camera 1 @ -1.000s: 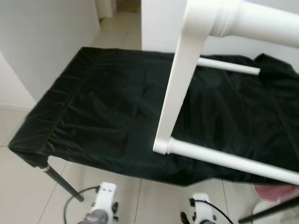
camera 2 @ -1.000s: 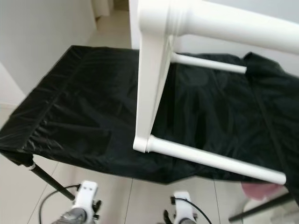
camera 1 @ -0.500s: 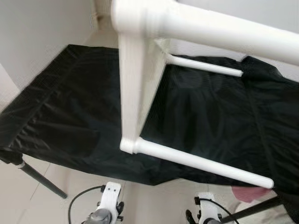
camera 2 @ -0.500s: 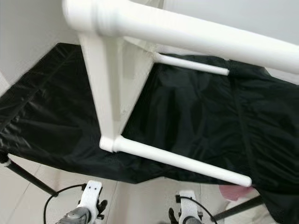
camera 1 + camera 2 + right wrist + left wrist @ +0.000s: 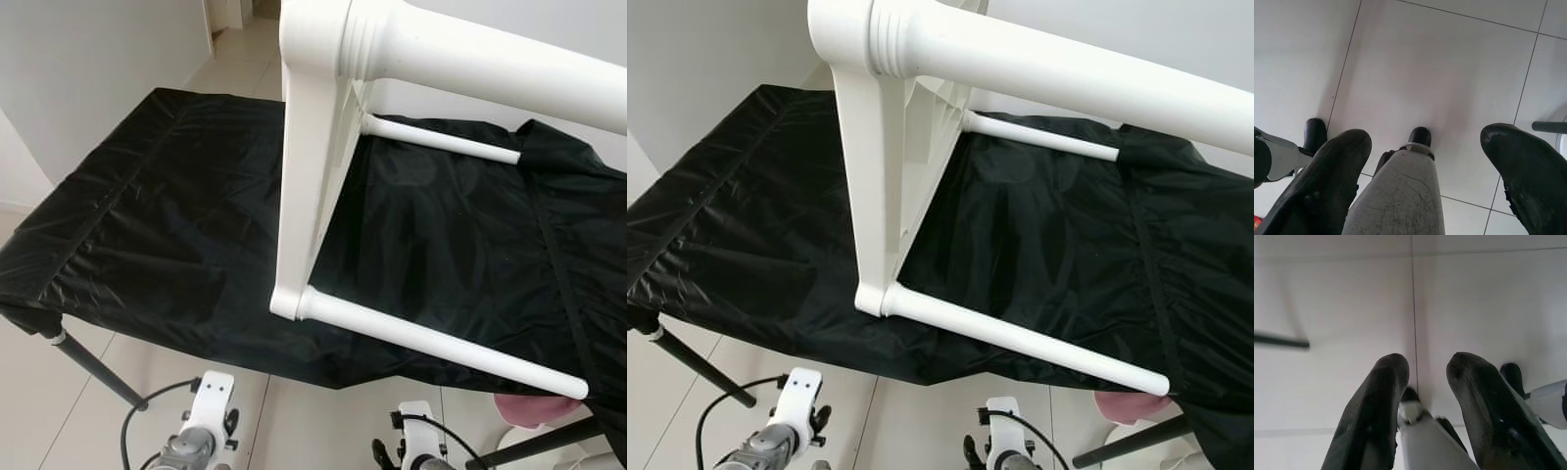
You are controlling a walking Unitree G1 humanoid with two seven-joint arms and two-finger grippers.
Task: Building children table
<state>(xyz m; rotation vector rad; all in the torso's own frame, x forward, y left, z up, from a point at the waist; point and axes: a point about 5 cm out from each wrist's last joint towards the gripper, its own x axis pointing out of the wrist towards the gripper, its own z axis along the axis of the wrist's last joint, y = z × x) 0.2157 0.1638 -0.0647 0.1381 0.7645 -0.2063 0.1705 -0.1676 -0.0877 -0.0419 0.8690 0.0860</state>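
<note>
A big work table is covered by a black cloth (image 5: 167,225). On it, a white children table (image 5: 304,196) is laid on its side. The left gripper (image 5: 1422,382) and right gripper (image 5: 1425,161) are hung low, fingers spread apart.

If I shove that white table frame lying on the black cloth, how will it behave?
The white table frame looks rigid and probably light. It rests on thin round legs, so it may tip. The black cloth looks loose and could bunch.

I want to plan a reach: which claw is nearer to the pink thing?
Right. The right claw hangs just beside the pink thing; the left claw hangs farther away.
</note>
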